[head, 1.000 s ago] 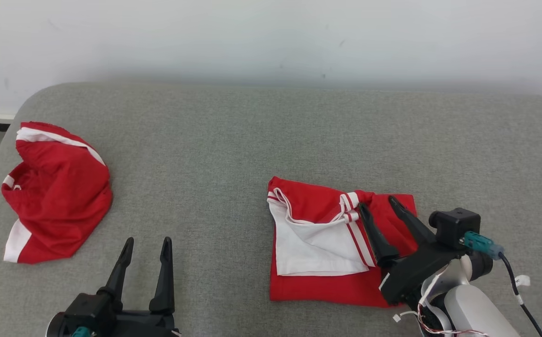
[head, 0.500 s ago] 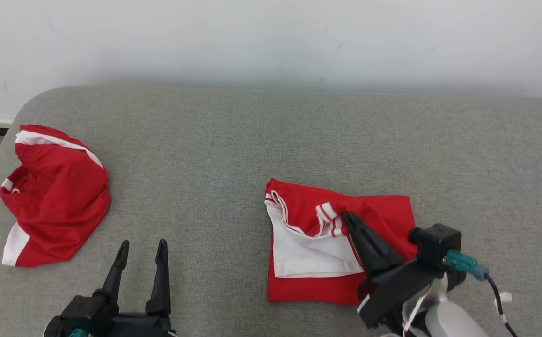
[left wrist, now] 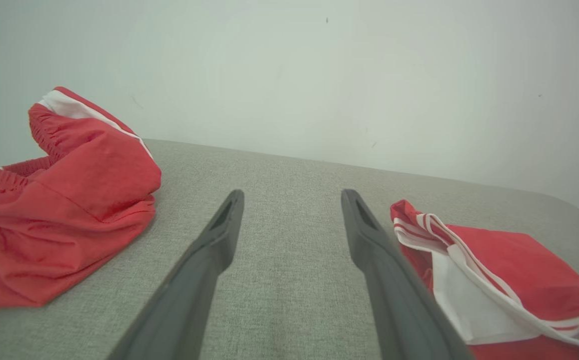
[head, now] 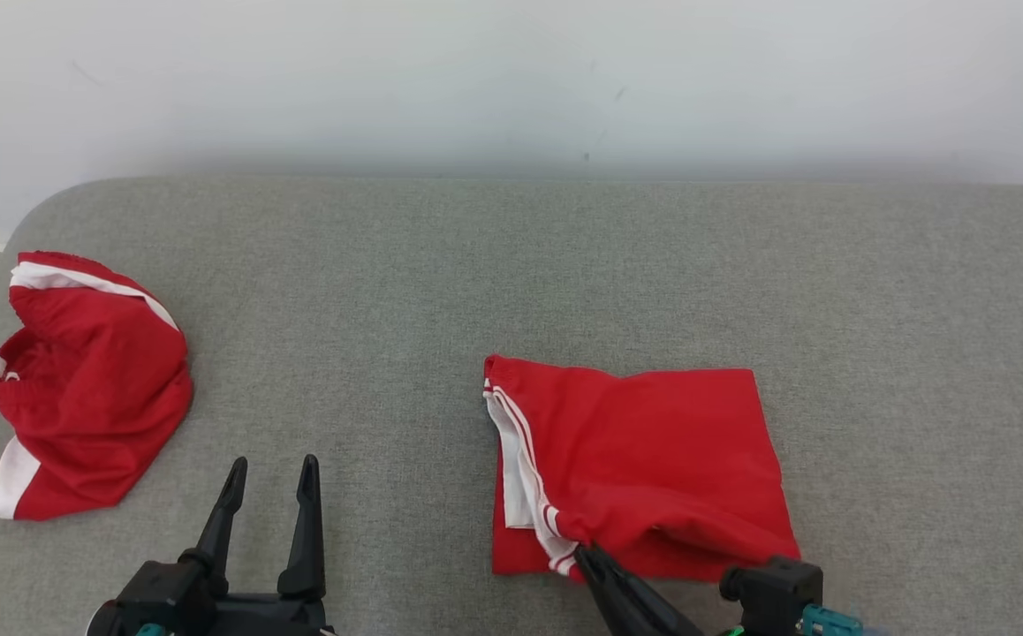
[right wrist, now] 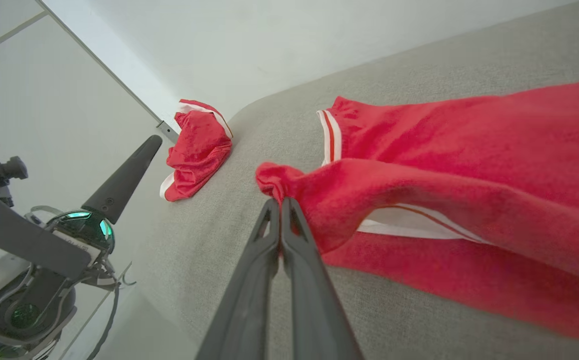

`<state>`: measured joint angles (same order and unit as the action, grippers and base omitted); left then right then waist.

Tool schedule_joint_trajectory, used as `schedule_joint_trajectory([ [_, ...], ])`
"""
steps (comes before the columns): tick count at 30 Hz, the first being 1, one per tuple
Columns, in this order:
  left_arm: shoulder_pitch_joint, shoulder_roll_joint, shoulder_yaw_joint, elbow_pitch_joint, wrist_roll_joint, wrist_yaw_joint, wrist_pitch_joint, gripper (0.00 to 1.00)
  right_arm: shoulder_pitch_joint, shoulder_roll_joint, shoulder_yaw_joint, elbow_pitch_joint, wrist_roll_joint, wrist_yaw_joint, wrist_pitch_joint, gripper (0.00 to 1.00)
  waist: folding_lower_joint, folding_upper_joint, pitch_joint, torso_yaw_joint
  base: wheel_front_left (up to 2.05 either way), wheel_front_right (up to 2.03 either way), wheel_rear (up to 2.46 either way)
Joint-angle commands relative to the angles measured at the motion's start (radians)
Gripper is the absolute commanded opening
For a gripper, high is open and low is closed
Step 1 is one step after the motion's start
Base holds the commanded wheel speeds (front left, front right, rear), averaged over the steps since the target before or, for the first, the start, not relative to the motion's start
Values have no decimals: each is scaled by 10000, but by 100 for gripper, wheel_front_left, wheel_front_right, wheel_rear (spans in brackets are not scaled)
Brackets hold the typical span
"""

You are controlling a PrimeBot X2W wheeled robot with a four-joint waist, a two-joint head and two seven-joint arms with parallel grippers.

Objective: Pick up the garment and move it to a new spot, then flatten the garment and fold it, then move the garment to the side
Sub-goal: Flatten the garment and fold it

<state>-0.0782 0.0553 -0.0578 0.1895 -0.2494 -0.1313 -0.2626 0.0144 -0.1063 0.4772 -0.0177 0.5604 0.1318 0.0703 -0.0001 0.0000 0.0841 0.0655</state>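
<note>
While our right pincer [right wrist: 280,202] stands pressed together on a bunched corner of the garment [head: 653,450], we read the step as the fold itself: the pinched corner has red cloth draped from it over the layer below, and in the head view it sits at the garment's near left corner. We judge the grip is placed at a corner so that the upper layer follows as one sheet and lands edge on edge. A white, red-striped hem shows along the garment's left side, and a sliver of white lining peeks from under the top layer. The garment lies right of the middle of the surface [head: 388,291], mostly flat. Our left pincer [head: 273,461] rests spread, holding nothing, well apart from the cloth, likely waiting because one grip suffices here. Farther left a second red piece [head: 92,389] lies crumpled near the corner of the surface. Both pieces lie straight on the surface, in no bin or basket.
</note>
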Motion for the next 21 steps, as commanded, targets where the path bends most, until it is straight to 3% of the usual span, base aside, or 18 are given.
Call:
schedule_joint_trajectory([
  [1, 150, -20, 0, 34, -43, 12, -31, 100, 131, 58, 58, -71, 69, -25, -6, 100, 1, 0, -42, -41, 0, 0, 0],
  [8, 255, 33, 116, 20, 22, 12, -31, 100, -3, -39, -270, -496, 19, -25, -647, 100, 1, 0, -221, -282, 0, 0, 0],
  [21, 364, 82, 186, -142, 99, 12, -31, 100, -169, -103, -2998, -176, -1096, -25, -2570, 100, 1, 0, -215, -590, 0, 0, 0],
])
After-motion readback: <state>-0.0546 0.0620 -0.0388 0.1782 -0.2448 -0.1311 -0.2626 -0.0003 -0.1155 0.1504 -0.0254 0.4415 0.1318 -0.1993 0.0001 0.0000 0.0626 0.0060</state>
